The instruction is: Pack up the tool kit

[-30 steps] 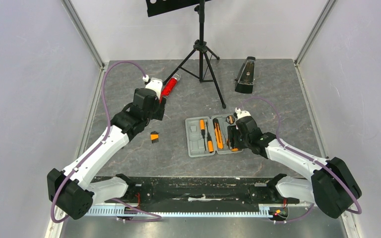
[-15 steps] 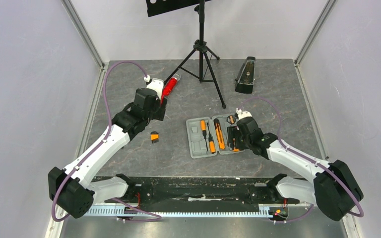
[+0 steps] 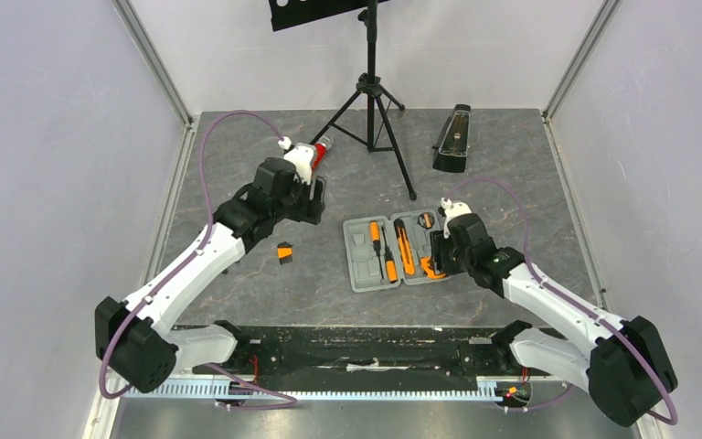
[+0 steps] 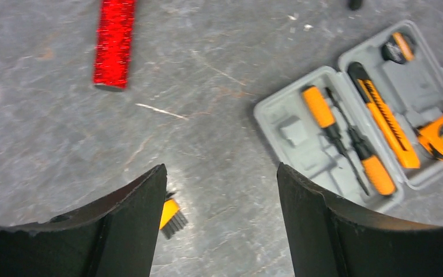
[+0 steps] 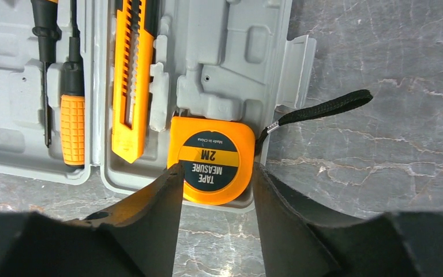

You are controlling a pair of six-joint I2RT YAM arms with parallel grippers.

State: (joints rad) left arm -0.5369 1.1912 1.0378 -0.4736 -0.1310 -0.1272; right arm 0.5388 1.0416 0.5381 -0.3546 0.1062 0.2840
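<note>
Grey marbled worktop [image 3: 530,192] fills the cell, and the case [image 3: 358,267] lies open and flat near its middle, close in front of a tripod [image 3: 372,101]. It is pale grey plastic with moulded recesses. Its left half carries two screwdrivers [image 4: 320,107] with orange grips. Its right half carries a long orange knife [image 5: 131,75] and, at the near right corner by the rim, the tape measure [image 5: 212,167] (orange, with a black label reading 2M). The tape's black strap [image 5: 323,108] trails out onto the worktop. My right jaws are part-open at the tape; whether they clamp it I cannot tell. My left jaws hang wide apart, holding nothing, near a small orange bit [image 3: 284,251] that lies left of the case.
</note>
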